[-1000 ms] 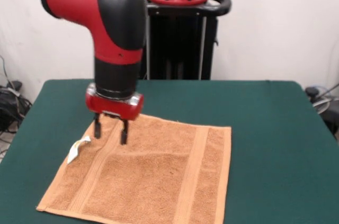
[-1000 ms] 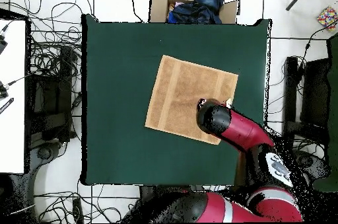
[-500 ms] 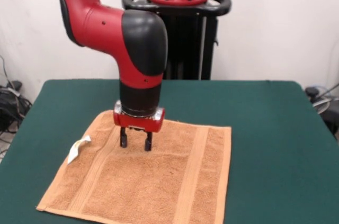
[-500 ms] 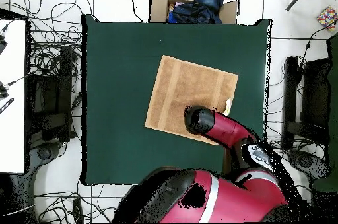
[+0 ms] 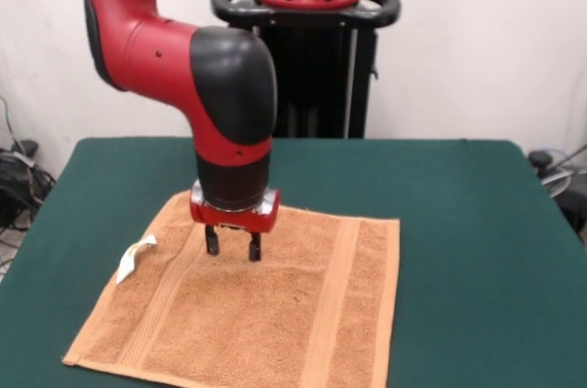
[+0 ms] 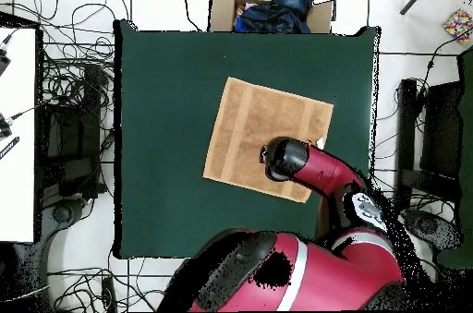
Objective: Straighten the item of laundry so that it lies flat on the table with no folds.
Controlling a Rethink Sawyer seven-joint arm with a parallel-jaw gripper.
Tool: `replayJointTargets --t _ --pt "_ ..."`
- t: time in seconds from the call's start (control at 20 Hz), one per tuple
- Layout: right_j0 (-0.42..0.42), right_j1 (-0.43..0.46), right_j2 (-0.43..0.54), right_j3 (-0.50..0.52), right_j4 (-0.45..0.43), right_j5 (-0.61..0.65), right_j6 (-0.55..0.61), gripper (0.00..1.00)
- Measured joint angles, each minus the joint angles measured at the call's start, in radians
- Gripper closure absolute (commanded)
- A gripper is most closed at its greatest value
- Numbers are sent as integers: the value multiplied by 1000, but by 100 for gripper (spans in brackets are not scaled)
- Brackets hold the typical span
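On the green table (image 5: 477, 223), toward its middle, the orange-tan towel (image 5: 275, 315) lies spread flat — stripe bands run near two opposite edges, and its white tag (image 5: 136, 256) sticks out past one side onto the felt. My gripper (image 5: 232, 249) hangs over the towel's far part, fingers apart and pointing down, holding nothing — whether the tips touch the cloth I cannot tell.

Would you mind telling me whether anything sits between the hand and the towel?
Nothing visible does. The open hand hangs directly over the towel, which lies spread on the table with only bare cloth below the fingers.
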Motion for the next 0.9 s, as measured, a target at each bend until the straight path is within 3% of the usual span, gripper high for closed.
replayJointTargets --t 0.6,0.9 --pt "-55 47 0 -92 0 265 0 0" --pt "-92 40 20 -69 -12 257 0 0"
